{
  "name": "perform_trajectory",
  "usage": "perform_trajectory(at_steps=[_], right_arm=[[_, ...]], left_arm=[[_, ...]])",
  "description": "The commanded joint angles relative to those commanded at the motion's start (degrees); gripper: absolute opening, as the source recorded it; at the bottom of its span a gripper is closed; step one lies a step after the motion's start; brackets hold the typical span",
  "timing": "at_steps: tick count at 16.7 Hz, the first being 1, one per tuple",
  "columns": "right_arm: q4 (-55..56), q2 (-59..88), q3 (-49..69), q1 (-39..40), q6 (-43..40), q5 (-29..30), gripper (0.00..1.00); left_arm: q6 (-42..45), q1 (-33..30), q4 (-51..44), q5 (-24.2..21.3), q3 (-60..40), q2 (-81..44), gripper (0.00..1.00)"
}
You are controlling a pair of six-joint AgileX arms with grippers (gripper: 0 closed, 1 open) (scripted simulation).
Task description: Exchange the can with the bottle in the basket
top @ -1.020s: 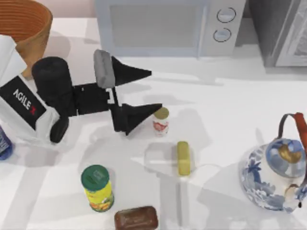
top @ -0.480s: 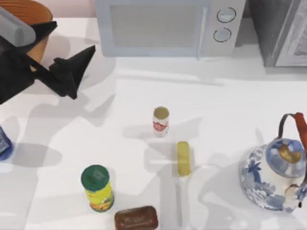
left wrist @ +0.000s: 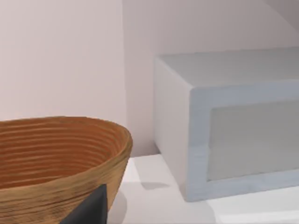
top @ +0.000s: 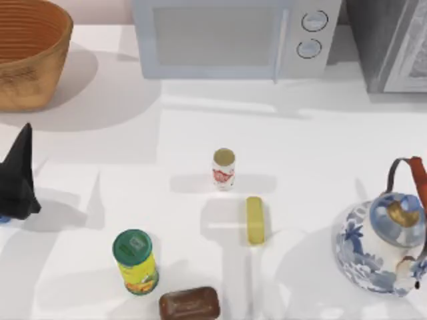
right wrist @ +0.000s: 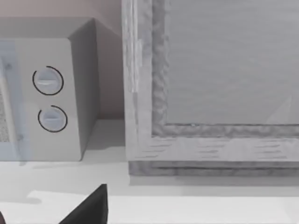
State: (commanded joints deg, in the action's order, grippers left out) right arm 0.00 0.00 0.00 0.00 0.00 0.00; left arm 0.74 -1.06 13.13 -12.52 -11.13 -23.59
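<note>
The white bottle (top: 223, 169) with red marks and a tan cap stands upright alone at the middle of the table. The orange-brown wicker basket (top: 30, 60) sits at the back left, and its ribbed wall (left wrist: 56, 158) is close in the left wrist view. My left gripper (top: 17, 179) is a dark shape at the table's left edge, in front of the basket. It covers the can, of which just a blue sliver (top: 3, 218) peeks out. A dark part of my right gripper (right wrist: 88, 209) shows in the right wrist view, facing the microwave's dials.
A microwave (top: 233, 37) stands along the back. A yellow container with a green lid (top: 135, 261), a brown block (top: 189, 303) and a yellow bar (top: 254, 219) lie toward the front. A blue-and-white teapot (top: 383, 243) stands at the right.
My left arm has pulled away from beside the bottle, swung past the basket and dropped to the left edge over the can. The bottle has not moved.
</note>
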Motion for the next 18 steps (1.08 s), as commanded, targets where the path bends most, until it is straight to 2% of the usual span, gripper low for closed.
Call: perform_trajectory(at_steps=[4, 7, 14, 18], right_arm=[[0.00, 0.00, 0.00, 0.00, 0.00, 0.00, 1.00], [0.00, 0.00, 0.00, 0.00, 0.00, 0.00, 1.00], [0.00, 0.00, 0.00, 0.00, 0.00, 0.00, 1.00], [0.00, 0.00, 0.00, 0.00, 0.00, 0.00, 1.00]], left_arm=[[-0.48, 0.82, -9.03, 8.52, 7.55, 16.53, 1.00], [-0.70, 1.03, -12.53, 11.92, 10.59, 22.56, 1.00], [-0.71, 0.97, -12.96, 12.41, 10.96, 23.30, 1.00], [0.11, 3.28, -8.05, 10.83, 10.82, 17.05, 1.00]])
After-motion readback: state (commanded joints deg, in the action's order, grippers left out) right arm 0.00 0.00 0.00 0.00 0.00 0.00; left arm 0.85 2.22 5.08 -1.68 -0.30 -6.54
